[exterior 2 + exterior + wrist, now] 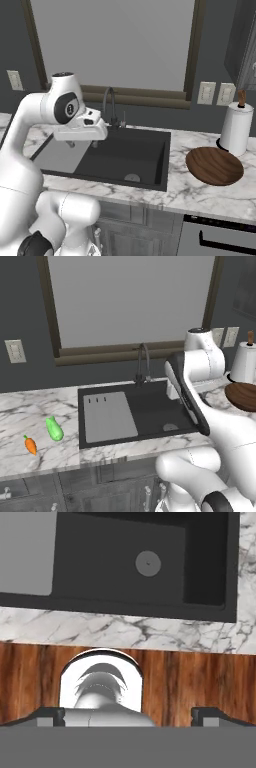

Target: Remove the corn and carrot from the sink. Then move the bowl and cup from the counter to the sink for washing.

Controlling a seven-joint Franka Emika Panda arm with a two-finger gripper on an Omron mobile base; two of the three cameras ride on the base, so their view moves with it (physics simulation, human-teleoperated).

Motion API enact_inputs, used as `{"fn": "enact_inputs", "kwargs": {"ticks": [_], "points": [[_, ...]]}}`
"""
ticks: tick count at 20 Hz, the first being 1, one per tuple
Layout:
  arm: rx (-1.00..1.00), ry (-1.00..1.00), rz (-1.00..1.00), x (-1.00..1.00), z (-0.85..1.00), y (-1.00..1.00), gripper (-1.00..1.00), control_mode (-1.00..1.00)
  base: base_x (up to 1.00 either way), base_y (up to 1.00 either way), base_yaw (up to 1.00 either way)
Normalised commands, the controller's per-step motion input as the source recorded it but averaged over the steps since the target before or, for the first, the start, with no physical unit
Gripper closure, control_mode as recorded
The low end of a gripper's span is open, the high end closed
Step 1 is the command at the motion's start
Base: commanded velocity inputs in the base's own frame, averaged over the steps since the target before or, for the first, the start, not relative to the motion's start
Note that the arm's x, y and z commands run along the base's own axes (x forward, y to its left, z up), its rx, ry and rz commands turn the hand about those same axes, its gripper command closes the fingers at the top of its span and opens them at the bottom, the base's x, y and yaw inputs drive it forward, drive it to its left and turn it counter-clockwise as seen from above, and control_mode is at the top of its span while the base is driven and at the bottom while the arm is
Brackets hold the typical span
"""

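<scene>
Corn (54, 428) lies on the counter (30, 406) left of the sink (150, 406), a bright green oblong with a paler sheen; just nearer me and further left sits the carrot (30, 445), a tiny orange taper with a green tuft, close to the corn but apart from it; both are out of the basin. I see the sink as a black rectangular recess with a grey drainboard panel (107, 416) on its left side, a round drain (148, 563) in the floor and a dark curved faucet (110, 105) at the far rim. The bowl (214, 165) rests on the marble right of the sink, wide, shallow, dark brown wood grain, beside a white paper-towel roll (236, 128); I cannot find the cup from here. My gripper (127, 714) hangs above the sink's near edge looking down, its two dark tips standing as far apart as they go, nothing between them. I can read no writing or brand anywhere; the wall plates (215, 93) are blank.
</scene>
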Motion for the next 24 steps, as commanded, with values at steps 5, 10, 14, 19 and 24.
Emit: {"fn": "enact_inputs", "kwargs": {"ticks": [5,10,14,19,24], "points": [[-0.11,0.03,-0.04,-0.01,0.0,-0.64,-1.0,-1.0,0.0,0.0,0.0],[-0.11,0.03,-0.02,0.0,0.0,-0.64,-1.0,-1.0,0.0,0.0,0.0],[-0.06,0.01,-0.02,0.0,0.0,-0.65,-1.0,-1.0,0.0,0.0,0.0],[-0.04,0.02,0.0,0.0,0.0,-0.6,-1.0,-1.0,0.0,0.0,0.0],[0.0,0.02,-0.02,0.0,-0.06,-0.51,-1.0,-1.0,0.0,0.0,0.0]]}}
